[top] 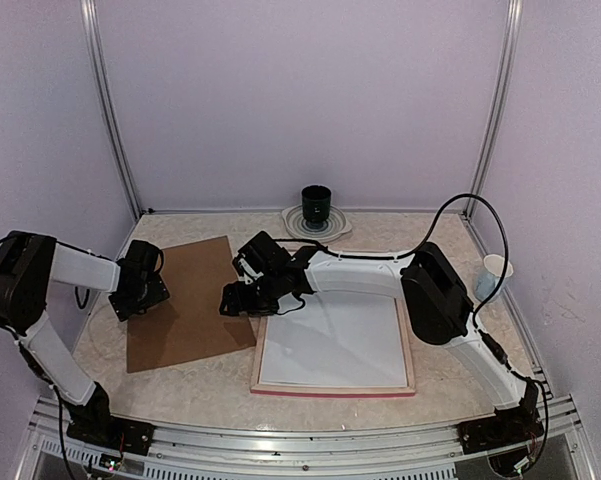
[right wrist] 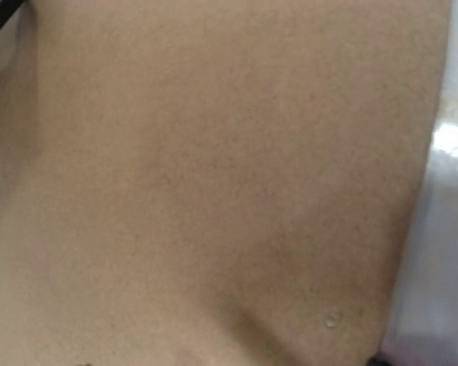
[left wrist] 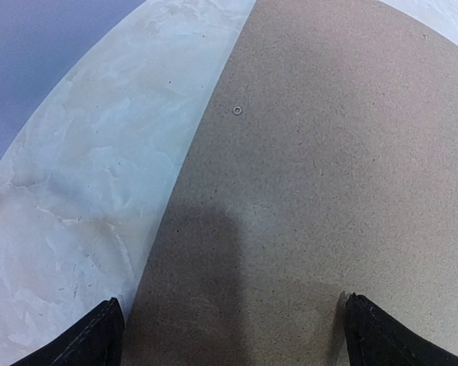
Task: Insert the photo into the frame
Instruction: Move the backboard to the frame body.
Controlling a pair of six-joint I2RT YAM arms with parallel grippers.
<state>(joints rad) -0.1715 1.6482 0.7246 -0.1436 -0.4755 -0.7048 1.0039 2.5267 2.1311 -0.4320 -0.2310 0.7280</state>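
The frame [top: 332, 390], a pale rim with a pink front edge, lies flat at centre right, and a plain white sheet [top: 335, 345] fills it. The photo is hidden or out of view; no landscape print shows. A brown backing board [top: 185, 300] lies to the frame's left. My left gripper [top: 130, 300] hangs low over the board's left edge, open and holding nothing [left wrist: 232, 335]. My right gripper [top: 238, 300] is down at the board's right edge by the frame's far left corner. Its wrist view is filled by the blurred board [right wrist: 213, 168], with the dark tips far apart at the bottom edge.
A dark green cup [top: 316, 205] stands on a pale plate at the back centre. A paper cup [top: 494, 270] sits by the right wall. Marbled tabletop [left wrist: 84, 191] shows left of the board. Walls close in on three sides.
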